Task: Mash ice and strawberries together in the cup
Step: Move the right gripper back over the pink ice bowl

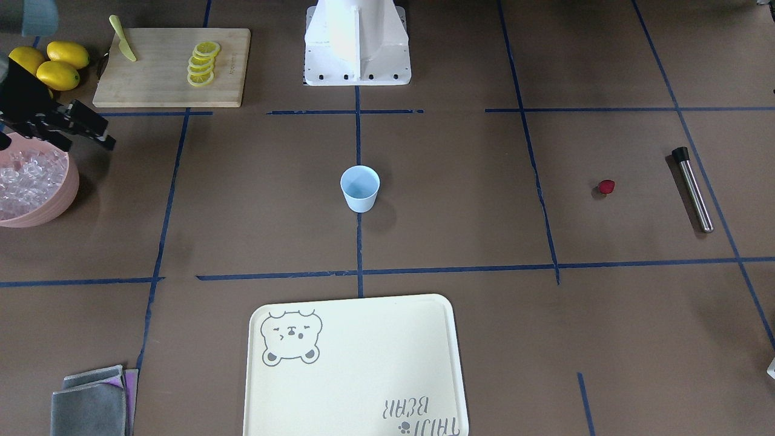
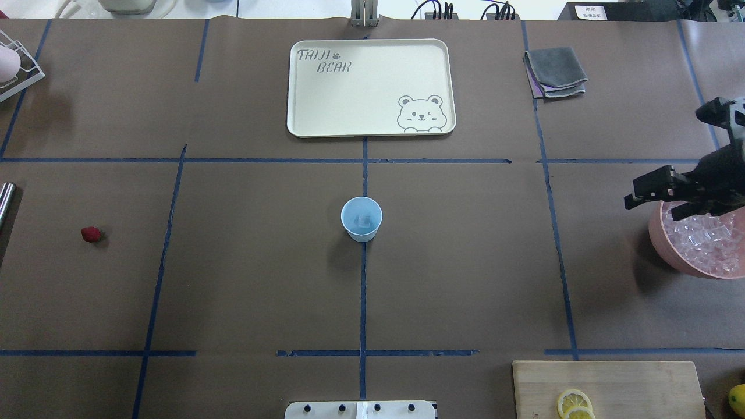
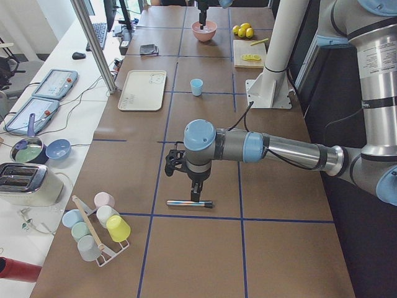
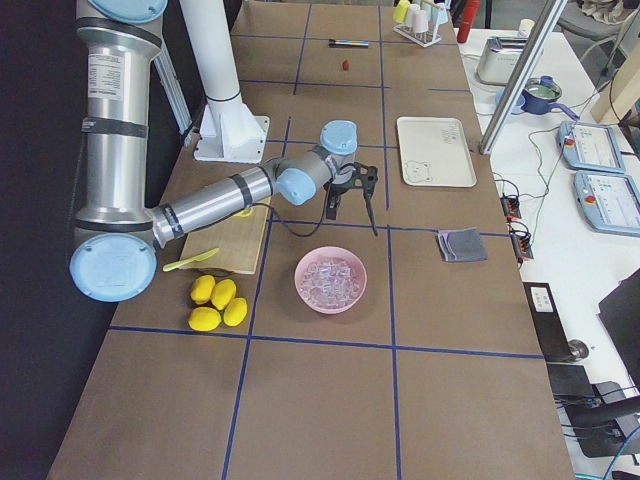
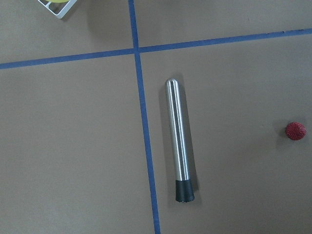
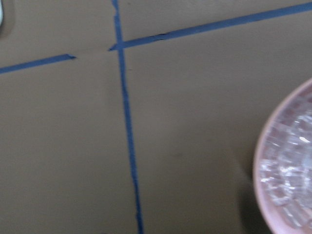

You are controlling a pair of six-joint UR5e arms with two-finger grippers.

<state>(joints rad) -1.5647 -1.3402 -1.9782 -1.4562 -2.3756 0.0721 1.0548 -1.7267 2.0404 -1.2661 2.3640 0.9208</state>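
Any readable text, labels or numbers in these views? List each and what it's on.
"TAIJI BEAR": printed on the cream tray, which also has a bear drawing in one corner.
Small mark on the wooden cutting board: too small to read.
White label beyond the table's far edge: too blurred to read.

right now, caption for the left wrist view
Steel muddler lying flat beside blue tape; strawberry apart near the edge.
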